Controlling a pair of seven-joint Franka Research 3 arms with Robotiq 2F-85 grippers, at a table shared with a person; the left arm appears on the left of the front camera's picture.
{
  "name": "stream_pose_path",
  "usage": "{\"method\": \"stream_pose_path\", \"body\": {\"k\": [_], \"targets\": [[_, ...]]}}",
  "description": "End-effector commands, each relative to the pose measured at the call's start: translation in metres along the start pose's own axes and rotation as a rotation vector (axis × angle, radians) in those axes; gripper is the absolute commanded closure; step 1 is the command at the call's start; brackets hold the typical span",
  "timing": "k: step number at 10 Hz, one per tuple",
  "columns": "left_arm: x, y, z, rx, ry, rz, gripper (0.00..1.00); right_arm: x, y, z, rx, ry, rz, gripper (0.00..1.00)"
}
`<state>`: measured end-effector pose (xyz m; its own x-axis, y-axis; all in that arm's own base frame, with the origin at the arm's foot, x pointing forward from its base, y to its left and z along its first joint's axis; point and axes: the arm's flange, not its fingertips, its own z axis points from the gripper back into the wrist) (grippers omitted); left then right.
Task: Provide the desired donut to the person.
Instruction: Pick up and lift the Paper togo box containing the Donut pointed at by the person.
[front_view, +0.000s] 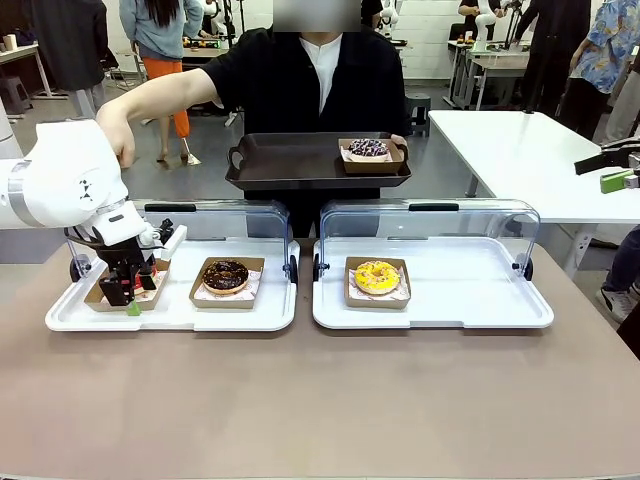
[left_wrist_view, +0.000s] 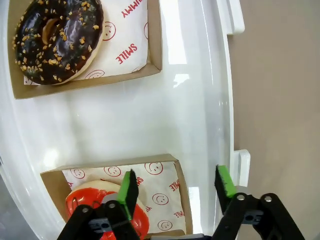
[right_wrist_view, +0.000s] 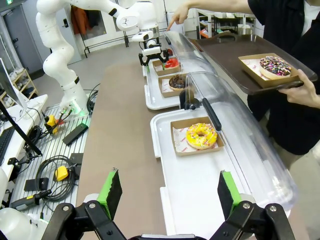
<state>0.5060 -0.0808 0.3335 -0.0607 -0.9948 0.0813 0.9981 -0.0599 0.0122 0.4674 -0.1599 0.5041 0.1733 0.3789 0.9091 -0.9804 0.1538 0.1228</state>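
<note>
- The brown tabletop (front_view: 320, 400) is smooth and matte, and its near strip lies bare.
- The right end effector (right_wrist_view: 169, 182) hangs back on the robot's side with its fingers spread wide and nothing between them, probably parked out of the way.
- Two glossy white plastic trays sit side by side. The left white tray (front_view: 170, 318) carries two shallow cardboard boats lined with printed paper.
- The left end effector (left_wrist_view: 175, 172) hovers low over the outer boat (left_wrist_view: 181, 195) with its jaws apart. One green pad (left_wrist_view: 129, 192) is above the red-glazed donut (left_wrist_view: 80, 197) and the other is outside the boat's wall, so it seems lined up to pinch that wall rather than the soft icing.
- This shiny red ring, lying in its boat, looks like the wanted one.
- Beside it lies a chocolate donut (front_view: 225, 274) studded with nut crumbs.
- The right white tray (front_view: 470, 300) holds a yellow donut (front_view: 377, 276).
- Behind each tray, a curved clear lid (front_view: 230, 225) stands tipped open for access.
- The person (front_view: 320, 80) holds a dark rimmed serving tray (front_view: 290, 165) level. It carries a sprinkled donut (front_view: 368, 148) and has bare room to receive another.
- Their pointing hand (front_view: 118, 135) reaches out above the left arm's end.
</note>
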Motion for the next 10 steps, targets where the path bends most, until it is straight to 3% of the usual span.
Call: {"method": "stream_pose_path", "body": {"k": [1, 4, 5, 6, 10], "targets": [[-0.0022, 0.0029, -0.0016, 0.014, -0.013, -0.016, 0.97, 0.0001, 0.0004, 0.0002, -0.001, -0.002, 0.0, 0.0], [-0.0035, 0.0022, -0.0024, 0.005, -0.018, -0.019, 1.0, 0.0001, 0.0004, 0.0002, -0.001, -0.002, 0.0, 0.0], [-0.0037, 0.0021, -0.0018, 0.006, -0.019, -0.021, 0.89, 0.0001, 0.0004, 0.0002, -0.001, -0.002, 0.0, 0.0], [-0.0041, 0.0023, -0.0015, 0.004, -0.023, -0.017, 0.98, 0.0001, 0.0004, 0.0002, -0.001, -0.002, 0.0, 0.0], [-0.0049, 0.0031, -0.0016, -0.007, -0.023, -0.009, 1.0, 0.0001, 0.0004, 0.0002, -0.001, -0.002, 0.0, 0.0]]}}
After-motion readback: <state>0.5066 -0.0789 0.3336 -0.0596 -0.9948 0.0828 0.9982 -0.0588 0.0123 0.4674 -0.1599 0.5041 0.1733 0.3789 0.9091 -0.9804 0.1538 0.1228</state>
